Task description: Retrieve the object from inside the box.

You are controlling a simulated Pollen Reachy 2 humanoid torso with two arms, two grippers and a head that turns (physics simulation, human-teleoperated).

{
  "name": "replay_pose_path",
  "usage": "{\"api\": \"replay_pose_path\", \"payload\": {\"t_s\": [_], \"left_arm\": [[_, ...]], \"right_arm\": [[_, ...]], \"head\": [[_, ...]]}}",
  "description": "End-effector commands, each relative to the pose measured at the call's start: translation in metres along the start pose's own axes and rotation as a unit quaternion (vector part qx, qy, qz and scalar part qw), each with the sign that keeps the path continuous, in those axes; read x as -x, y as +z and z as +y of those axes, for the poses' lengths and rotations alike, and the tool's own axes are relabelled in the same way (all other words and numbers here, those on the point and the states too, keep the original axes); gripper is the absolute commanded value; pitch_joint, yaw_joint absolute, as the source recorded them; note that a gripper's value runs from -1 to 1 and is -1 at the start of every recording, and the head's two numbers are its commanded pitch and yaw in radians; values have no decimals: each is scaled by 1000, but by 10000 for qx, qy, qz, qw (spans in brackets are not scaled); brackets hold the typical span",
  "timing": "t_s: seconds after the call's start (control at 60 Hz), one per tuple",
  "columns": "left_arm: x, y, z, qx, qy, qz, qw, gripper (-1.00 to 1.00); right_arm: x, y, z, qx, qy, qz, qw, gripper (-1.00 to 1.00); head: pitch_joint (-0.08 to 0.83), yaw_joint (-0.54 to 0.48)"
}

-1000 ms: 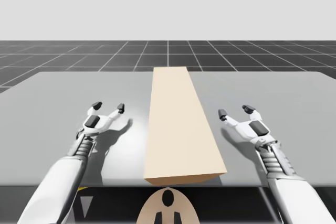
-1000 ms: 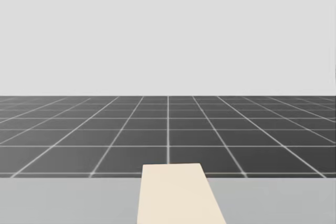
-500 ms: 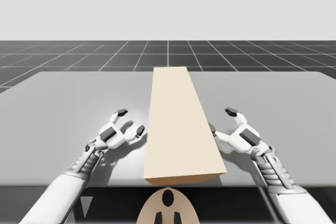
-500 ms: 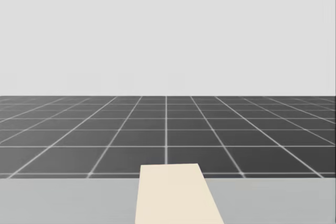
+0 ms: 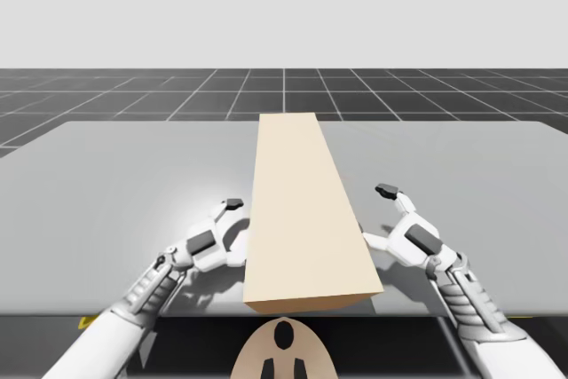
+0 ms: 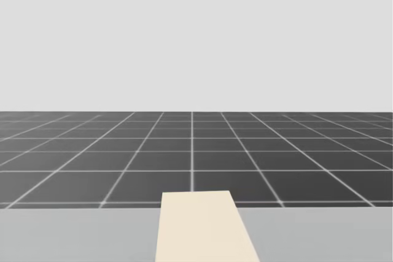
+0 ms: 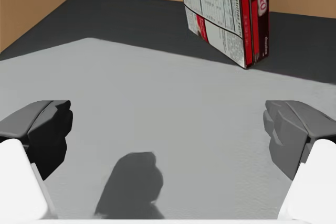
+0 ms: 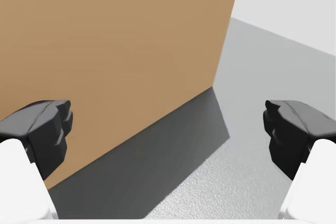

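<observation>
A long tan box (image 5: 302,210) lies down the middle of the grey table (image 5: 106,184); its top also shows in the head view (image 6: 206,228). My left gripper (image 5: 238,224) is at the box's left side, open. In the left wrist view, this gripper (image 7: 168,129) looks into the box's shaded inside. There a red and white carton (image 7: 226,17) stands upright, well ahead of the fingers (image 7: 44,129) and near the brown back wall. My right gripper (image 5: 373,212) is beside the box's right side, open. The right wrist view has this gripper (image 8: 168,129) facing the brown outer wall (image 8: 115,40), with nothing between its fingers.
Bare grey table (image 8: 273,66) spreads out on both sides of the box. A dark gridded floor (image 6: 196,151) lies beyond the table's far edge.
Both arms have closed in on the box from its two sides, the left gripper reaching the left side. My head has turned slightly.
</observation>
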Motion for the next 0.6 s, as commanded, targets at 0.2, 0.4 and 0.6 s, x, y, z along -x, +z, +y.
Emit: {"api": "replay_pose_path", "payload": {"t_s": [0.2,0.4,0.6], "left_arm": [[-16,-43,5,521,-89,180,9984,-1000],[-21,-76,4,811,-24,216,9965,-1000],[-23,-101,7,1021,-8,284,9944,-1000]], "right_arm": [[0,1,1,-75,80,-44,9999,-1000],[0,0,3,-83,154,-34,9998,-1000],[-2,1,3,-93,172,-72,9998,-1000]], "head": [[-12,-17],[-6,-23],[-2,-28]]}}
